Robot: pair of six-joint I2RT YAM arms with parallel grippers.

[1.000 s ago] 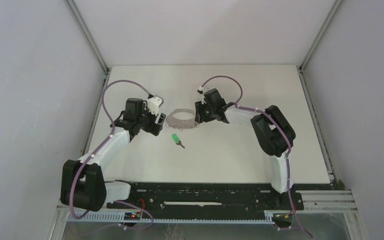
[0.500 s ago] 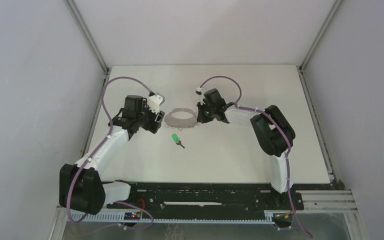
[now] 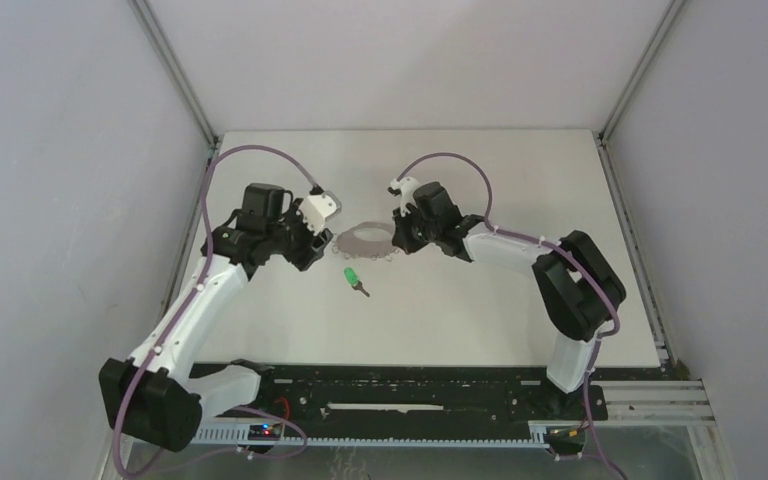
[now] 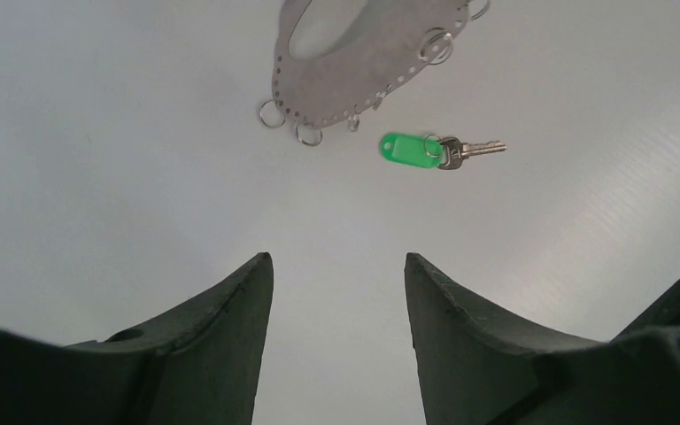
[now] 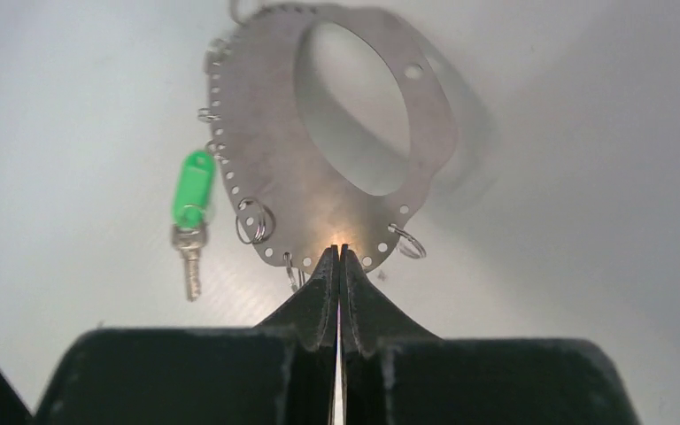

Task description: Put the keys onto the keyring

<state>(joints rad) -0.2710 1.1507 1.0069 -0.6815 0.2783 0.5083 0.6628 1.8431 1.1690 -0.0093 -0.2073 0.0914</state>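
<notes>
Keyring (image 5: 261,150): flat grey metal oval plate with a wide oval hole; the rim is perforated and hung with small wire loops. Its long axis runs left-right across the matte white desk (image 3: 460,300). Its right end is pinched between the right fingers (image 5: 319,301), closed flat on the rim.

Key (image 5: 192,186): glossy green plastic head, metal blade. It lies on the desk just beside the keyring's near side, head toward it, blade toward the near edge.

Left fingers (image 4: 230,310): apart, empty, left of both.

You're looking at the keyring (image 5: 261,142), a flat grey oval with small rim loops, tilting off the table, its right end pinched in the right gripper (image 5: 337,252). The green key (image 5: 191,221) is lying flat beside it, apart.
</notes>
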